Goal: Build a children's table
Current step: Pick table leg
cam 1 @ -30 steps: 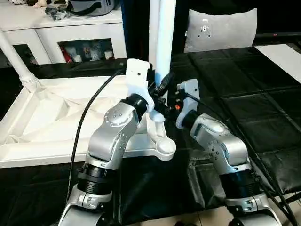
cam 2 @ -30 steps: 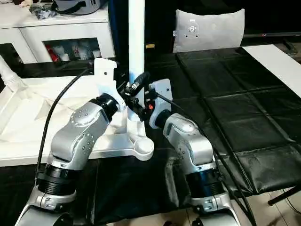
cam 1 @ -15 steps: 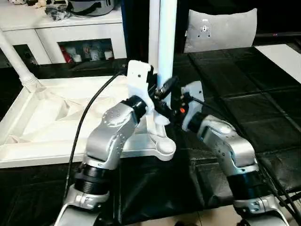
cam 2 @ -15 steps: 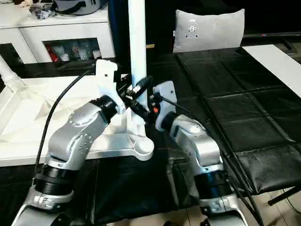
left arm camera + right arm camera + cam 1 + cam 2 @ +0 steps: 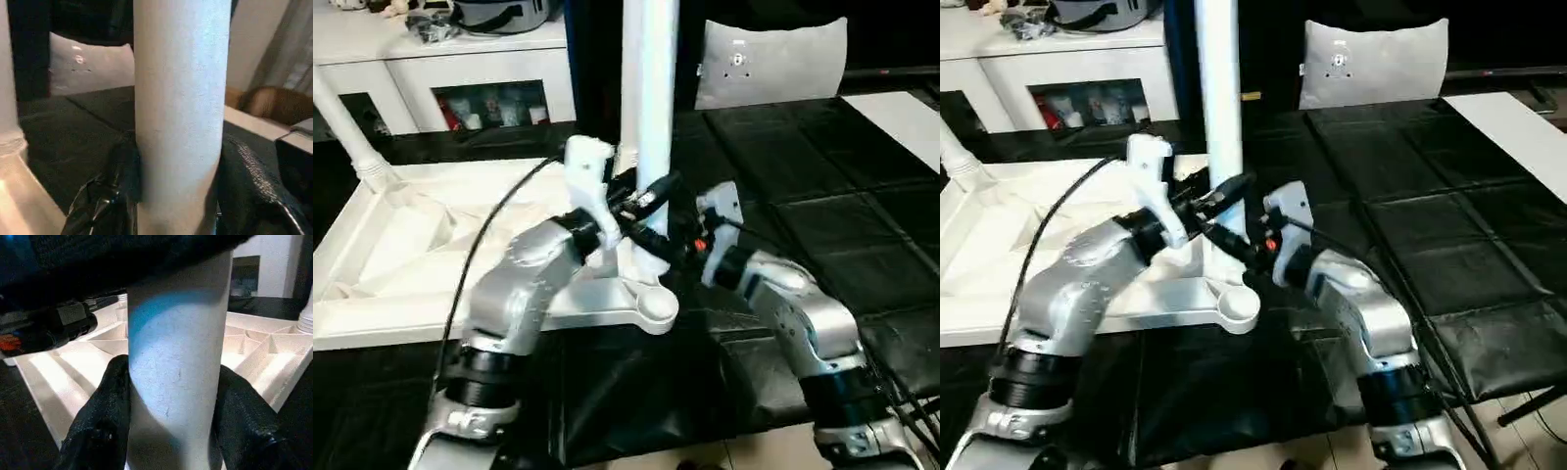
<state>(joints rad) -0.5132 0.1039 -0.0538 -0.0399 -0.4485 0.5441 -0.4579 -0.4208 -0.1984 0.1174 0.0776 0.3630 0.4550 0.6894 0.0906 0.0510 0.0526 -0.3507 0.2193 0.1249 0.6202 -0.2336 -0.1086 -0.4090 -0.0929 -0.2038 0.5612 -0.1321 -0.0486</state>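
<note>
**— Where are your fingers right now, and what's in them?**

— Both pairs are wrapped round the same upright leg [image 5: 648, 108]; in my right wrist view my black fingers [image 5: 100, 426] press either side of the white tube, so my right gripper [image 5: 171, 431] is holding it. My left gripper [image 5: 171, 205] does the same from the other side, its dark fingers [image 5: 115, 191] hugging the tube. In the left eye view the two meet at centre frame, just above the tabletop's corner.

**— And the tabletop?**

— The tabletop [image 5: 401, 245] lies upside down at the left of the frame, ribbed underside up, on the black-covered bench [image 5: 822, 225]. The leg I hold is in the air by its near right corner, not yet seated; its foot shows below my grippers. Just below and in front sits a round corner socket [image 5: 655, 307], which looks empty.

**— How much is done, then?**

— I'd judge roughly a quarter to a half; another leg [image 5: 347, 127] already rises from the far left corner at the upper left of the frame, one more from the far right corner, and this one is being set. I see no legs in the near corners, so those look still to do; then the table needs turning upright.

**— Anything else about?**

— A grey cushion [image 5: 771, 61] at the upper right, well apart from the work.
</note>
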